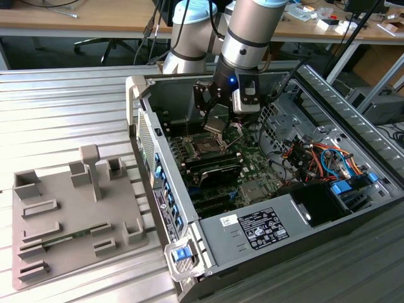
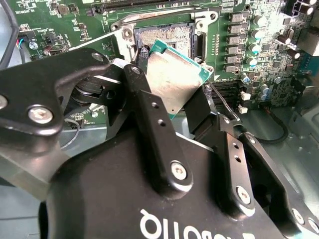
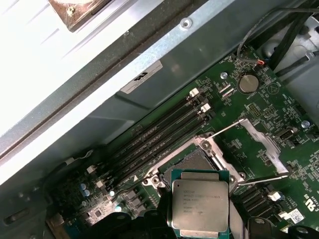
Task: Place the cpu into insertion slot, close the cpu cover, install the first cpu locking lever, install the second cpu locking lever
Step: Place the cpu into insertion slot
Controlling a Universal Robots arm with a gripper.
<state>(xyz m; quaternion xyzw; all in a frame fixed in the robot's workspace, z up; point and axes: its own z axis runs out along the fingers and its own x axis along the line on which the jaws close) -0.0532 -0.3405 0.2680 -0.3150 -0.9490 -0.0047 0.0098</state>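
I am gripping the cpu (image 2: 174,79) by two opposite edges, my claw (image 2: 176,99) closed onto it, and holding it tilted just above the open insertion slot (image 2: 167,36) on the green motherboard (image 2: 75,25) inside the computer case (image 1: 353,104). The cpu cover (image 3: 264,142) seems to be lying swung open beside the slot, touching neither chip nor claw.
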